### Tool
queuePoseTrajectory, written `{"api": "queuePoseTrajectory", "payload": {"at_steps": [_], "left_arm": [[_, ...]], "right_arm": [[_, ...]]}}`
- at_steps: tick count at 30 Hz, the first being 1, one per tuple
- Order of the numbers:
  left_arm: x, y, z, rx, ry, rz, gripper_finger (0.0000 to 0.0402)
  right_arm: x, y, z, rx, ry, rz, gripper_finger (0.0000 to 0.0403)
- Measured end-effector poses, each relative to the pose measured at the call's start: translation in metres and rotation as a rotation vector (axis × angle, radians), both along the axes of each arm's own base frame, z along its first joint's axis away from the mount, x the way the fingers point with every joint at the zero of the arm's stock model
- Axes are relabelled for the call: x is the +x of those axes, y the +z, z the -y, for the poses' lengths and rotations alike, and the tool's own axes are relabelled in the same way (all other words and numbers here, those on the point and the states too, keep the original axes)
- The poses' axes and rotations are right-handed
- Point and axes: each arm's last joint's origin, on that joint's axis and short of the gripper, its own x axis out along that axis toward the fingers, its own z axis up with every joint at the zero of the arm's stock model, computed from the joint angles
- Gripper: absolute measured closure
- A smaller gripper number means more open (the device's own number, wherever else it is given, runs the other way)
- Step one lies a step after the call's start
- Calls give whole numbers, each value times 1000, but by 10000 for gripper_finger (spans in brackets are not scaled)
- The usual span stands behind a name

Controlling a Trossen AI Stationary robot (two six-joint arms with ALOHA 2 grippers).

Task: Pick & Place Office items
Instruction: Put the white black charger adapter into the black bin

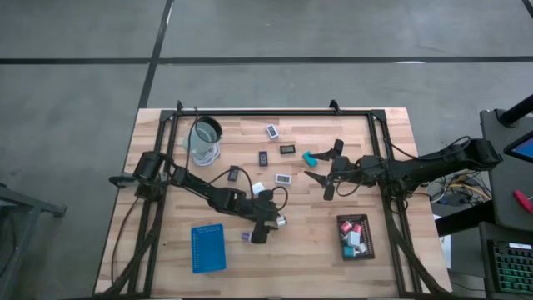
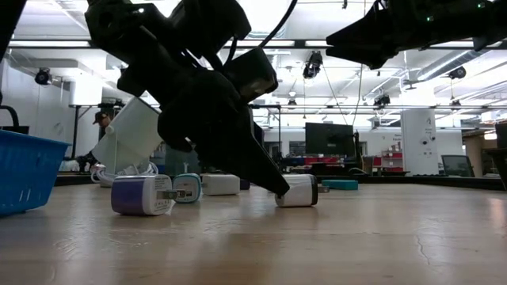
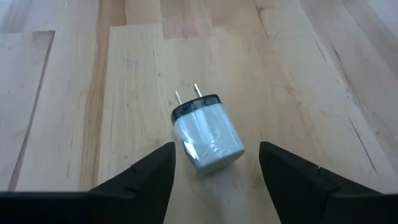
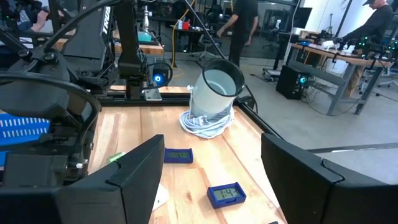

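My left arm reaches from its base at the table's left edge diagonally toward the middle, elbow low, wrist bent down. Its left gripper (image 1: 268,227) sits close over the wood with both fingers (image 3: 146,177) spread wide and nothing clamped between them. My right arm stretches in from the right side, nearly level, held higher off the surface. The right gripper (image 1: 326,171) points toward the centre, its two fingers (image 4: 305,180) also parted wide and holding nothing.
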Motion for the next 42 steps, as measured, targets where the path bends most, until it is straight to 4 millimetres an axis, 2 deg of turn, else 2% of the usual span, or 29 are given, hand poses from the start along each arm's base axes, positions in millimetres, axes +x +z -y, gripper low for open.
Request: {"api": "queuePoseTrajectory", "payload": {"at_steps": [9, 16, 22, 26, 30, 33, 38, 42], "left_arm": [[-1, 6, 0, -2, -1, 13, 163], [-10, 40, -4, 43, 0, 106, 163], [-29, 72, -9, 110, -45, 196, 163], [-54, 89, -16, 136, -57, 267, 163], [-89, 104, -25, 142, -64, 389, 163], [-119, 105, -31, 149, -67, 502, 163], [-169, 97, -43, 164, -70, 624, 163], [-197, 91, -49, 155, -62, 684, 162]], "right_arm": [[0, 0, 0, 0, 0, 0, 148], [0, 0, 0, 0, -1, 0, 152], [0, 0, 0, 0, -1, -2, 145], [0, 0, 0, 0, 0, -2, 141], [0, 0, 0, 0, 0, -1, 140], [0, 0, 0, 0, 0, -1, 143], [0, 0, 0, 0, 0, -1, 149], [0, 0, 0, 0, 0, -2, 151]]}}
